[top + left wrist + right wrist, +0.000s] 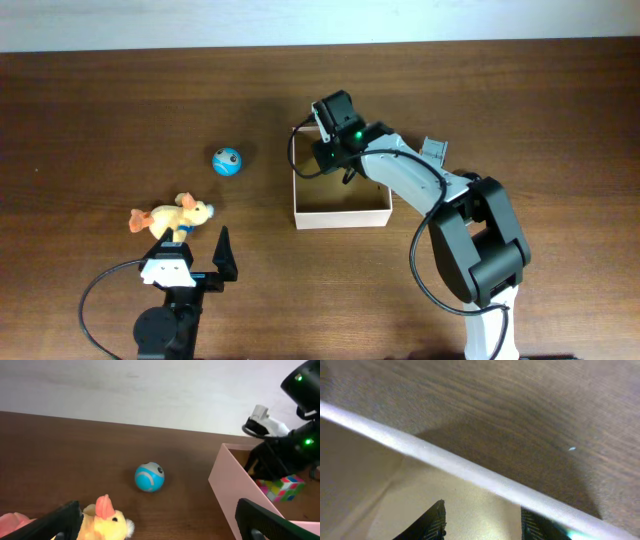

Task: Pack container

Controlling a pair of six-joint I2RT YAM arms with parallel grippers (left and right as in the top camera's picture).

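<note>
Two fingers of the left gripper (160,515) are standing wide apart at the table's (100,100) 7 o'clock, by the near edge, holding nothing. Just past them at 12 o'clock a yellow-orange plush toy (170,216) is lying on its side, close to the fingers; touching or not, cannot tell. Farther out, at 1 o'clock from the plush, a blue ball (227,160) is sitting loose on the wood. The container (340,218) is resting flat near table centre, at 3 o'clock from the ball and well apart from it, open top up. A multicoloured cube (286,487) is lying inside it. The right gripper (481,517) is hanging over the container's 11 o'clock corner, just inside the rim. Its fingers are showing a narrow gap with only box floor between them, gripping nothing.

Handling, as a judgement: the container is looking like thin cardboard, so light, likely sliding on the wood if bumped, walls flexing under a hard pinch. The best hold is probably pinching one wall over the rim near a corner, where it is stiffest. For packing it is probably needing no lift.
</note>
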